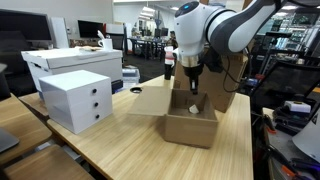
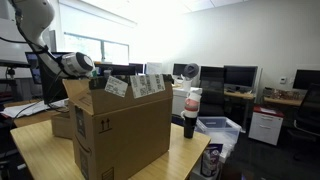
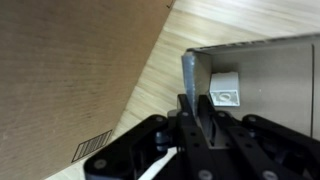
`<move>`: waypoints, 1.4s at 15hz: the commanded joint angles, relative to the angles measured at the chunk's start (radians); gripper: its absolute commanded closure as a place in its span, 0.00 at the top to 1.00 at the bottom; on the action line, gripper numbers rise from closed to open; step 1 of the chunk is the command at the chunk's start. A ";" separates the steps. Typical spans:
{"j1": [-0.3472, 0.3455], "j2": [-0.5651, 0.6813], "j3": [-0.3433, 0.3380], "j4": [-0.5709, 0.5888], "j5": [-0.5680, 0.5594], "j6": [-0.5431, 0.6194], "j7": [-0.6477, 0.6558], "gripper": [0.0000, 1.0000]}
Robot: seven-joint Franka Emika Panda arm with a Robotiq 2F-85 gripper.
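Cardboard box [image 1: 190, 122] on the desk [image 1: 120, 150] stands open, so the claw [image 3: 192, 100] pinches shut on its thin upright flap [image 3: 187, 65], mid-frame.

Plain brown noted on cardboard box [image 2: 120, 130], black handling symbols printed on side, black barcode [image 3: 92, 146] printed on flap. Pale wood grain seen on table [image 1: 130, 150]. Drawer unit [image 1: 78, 100] finished white. Gripper [image 3: 196, 108] coloured black; arm [image 1: 215, 25] white, joints dark. Bottle [image 2: 190, 115] dark, red-labelled.
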 commanded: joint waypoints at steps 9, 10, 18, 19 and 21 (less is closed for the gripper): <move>-0.018 0.075 0.018 0.170 0.199 -0.258 -0.160 0.08; -0.021 0.073 0.021 0.182 0.240 -0.280 -0.201 0.08; -0.019 0.083 0.023 0.312 0.351 -0.536 -0.313 0.08; -0.023 0.082 0.025 0.336 0.362 -0.586 -0.337 0.08; -0.029 0.081 0.027 0.341 0.386 -0.582 -0.355 0.08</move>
